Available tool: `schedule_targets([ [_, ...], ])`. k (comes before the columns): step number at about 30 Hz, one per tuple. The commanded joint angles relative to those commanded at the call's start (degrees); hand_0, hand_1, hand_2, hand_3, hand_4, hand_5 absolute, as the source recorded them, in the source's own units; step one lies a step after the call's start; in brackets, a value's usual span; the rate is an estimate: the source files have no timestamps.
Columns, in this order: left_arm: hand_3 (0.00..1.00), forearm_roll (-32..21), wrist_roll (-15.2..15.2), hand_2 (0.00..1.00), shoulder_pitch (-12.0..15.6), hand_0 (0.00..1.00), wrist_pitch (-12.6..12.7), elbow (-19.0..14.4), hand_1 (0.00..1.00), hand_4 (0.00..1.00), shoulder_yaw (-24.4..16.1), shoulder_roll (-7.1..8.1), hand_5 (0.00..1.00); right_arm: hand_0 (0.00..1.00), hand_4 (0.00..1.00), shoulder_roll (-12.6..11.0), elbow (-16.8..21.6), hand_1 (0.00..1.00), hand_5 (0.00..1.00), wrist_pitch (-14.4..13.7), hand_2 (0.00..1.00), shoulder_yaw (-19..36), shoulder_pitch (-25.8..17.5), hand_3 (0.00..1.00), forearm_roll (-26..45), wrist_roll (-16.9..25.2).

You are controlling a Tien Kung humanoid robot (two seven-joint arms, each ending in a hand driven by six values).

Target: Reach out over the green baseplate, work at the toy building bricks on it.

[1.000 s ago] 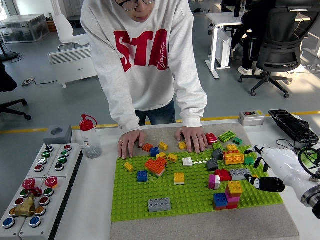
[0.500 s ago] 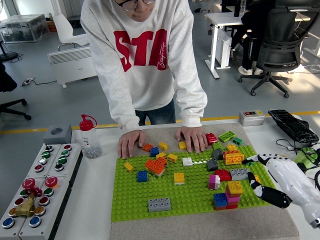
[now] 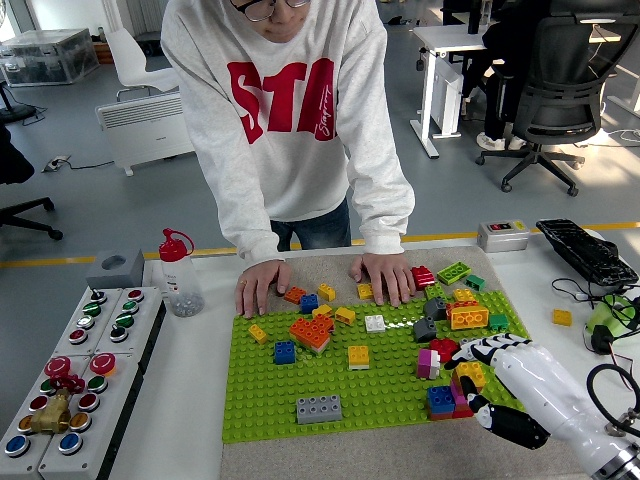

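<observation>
The green baseplate [image 3: 270,400] carries several scattered bricks: an orange cluster [image 3: 311,332], a blue brick [image 3: 285,351], a yellow one [image 3: 358,356], a grey one [image 3: 318,408] and a pink-and-white one [image 3: 428,362]. My right hand [image 3: 470,385] reaches in from the lower right. Its fingers [image 3: 480,347] are spread above a yellow-topped pink and red stack [image 3: 468,376], with the black thumb [image 3: 505,425] below it. I see no grasp. A blue brick [image 3: 440,398] stands just left of the stack. A person's hands [image 3: 262,285] [image 3: 385,275] rest flat on the plate's far edge.
A panel of coloured buttons [image 3: 70,385] lies at the left, with a red-capped bottle [image 3: 180,275] behind it. A black keyboard [image 3: 585,250], a loose yellow brick [image 3: 562,317] and a green object [image 3: 610,322] sit on the table at the right.
My right hand has moved left from the plate's right edge and now hovers over the yellow-topped stack, hiding the grey brick there. The person's hands have stayed put.
</observation>
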Motion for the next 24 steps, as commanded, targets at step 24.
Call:
schedule_targets([
  [24,0.619,0.53,0.23,0.656,0.61,0.676,-0.12,0.00,0.687,0.360,-0.05,-0.16,0.998,0.715,0.309,0.94,-3.29,0.680,0.134,1.67,0.646,-2.75,1.70,0.602,0.44,-2.08],
])
